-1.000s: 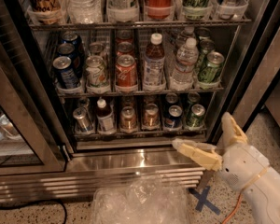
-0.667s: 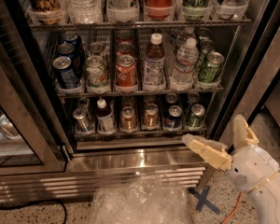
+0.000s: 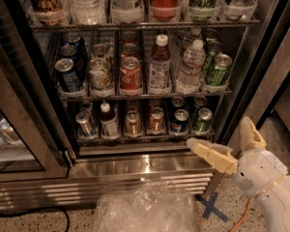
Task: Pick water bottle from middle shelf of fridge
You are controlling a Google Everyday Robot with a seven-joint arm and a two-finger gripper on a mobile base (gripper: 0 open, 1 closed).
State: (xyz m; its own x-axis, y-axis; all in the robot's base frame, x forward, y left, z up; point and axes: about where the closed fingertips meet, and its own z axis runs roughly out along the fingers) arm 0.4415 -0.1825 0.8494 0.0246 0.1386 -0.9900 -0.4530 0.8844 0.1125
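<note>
The fridge (image 3: 145,166) stands open in front of me. Its middle shelf (image 3: 145,96) holds lanes of blue, white, red and green cans. The water bottle (image 3: 190,67) is clear and ribbed with a white cap. It stands upright in the lane second from the right, between a white-capped bottle of brown drink (image 3: 159,64) and green cans (image 3: 217,70). My gripper (image 3: 218,132) is open and empty. It is low at the right, in front of the fridge's base, well below and right of the water bottle.
The top rack holds mostly cans (image 3: 164,1). The bottom rack holds small cans and a bottle (image 3: 135,122). The door frame (image 3: 19,120) angles out at the left. A crumpled clear plastic bag (image 3: 145,208), a blue tape cross (image 3: 212,208) and a black cable (image 3: 43,211) lie on the floor.
My gripper has shifted slightly to the right, staying low in front of the fridge base and still open. Nothing on the shelves has moved.
</note>
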